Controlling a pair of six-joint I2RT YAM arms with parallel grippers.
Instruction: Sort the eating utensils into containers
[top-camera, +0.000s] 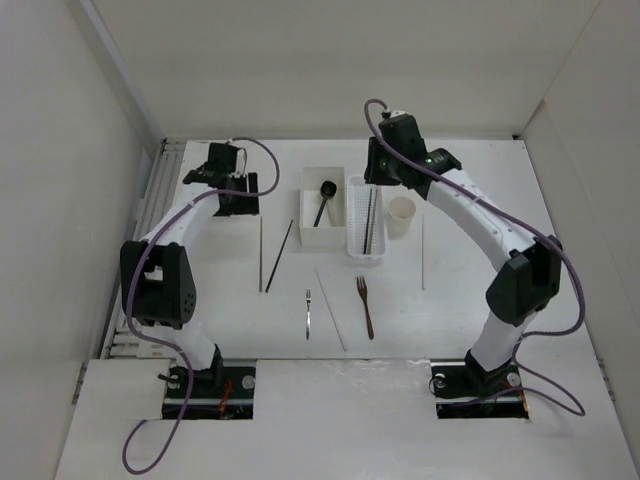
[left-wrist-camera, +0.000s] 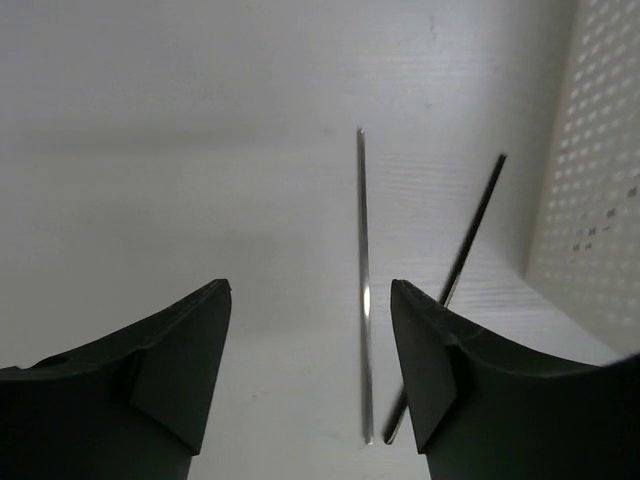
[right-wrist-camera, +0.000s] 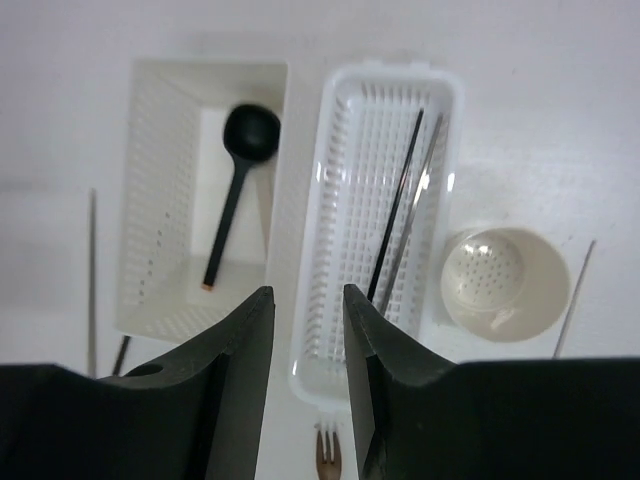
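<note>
- Table (top-camera: 460, 300): white, holds everything.
- L arm (top-camera: 160, 270) reaches to far left of table; R arm (top-camera: 480, 220) reaches to far centre.
- L gripper (left-wrist-camera: 310, 290): fingers spread, nothing btwn them, above bare table left of box.
- R gripper (right-wrist-camera: 307, 292): fingers a little apart, holding nothing, up over box and basket.
- Box (top-camera: 304, 215): rectangular, mid-table, spoon inside.
- Basket (right-wrist-camera: 345, 200): oblong, just right of box, w/ 2 chopsticks (right-wrist-camera: 397, 205) lying lengthwise, one dark, one silvery.
- Cup (right-wrist-camera: 500, 285): round, just right of basket, nothing in it.
- Silver chopstick (left-wrist-camera: 364, 290) and dark chopstick (left-wrist-camera: 475, 225): on table left of box, near ends close, far ends splayed.
- Pale chopstick (top-camera: 330, 308): slanted on table btwn the forks; another pale one (top-camera: 422, 255) right of cup.
- Brown fork (top-camera: 364, 305): on table near side of basket, tines toward it.
- Spoon (right-wrist-camera: 232, 195): black, bowl at far end of box.
- Silver fork (top-camera: 309, 312): on table left of brown fork, apart from it.
</note>
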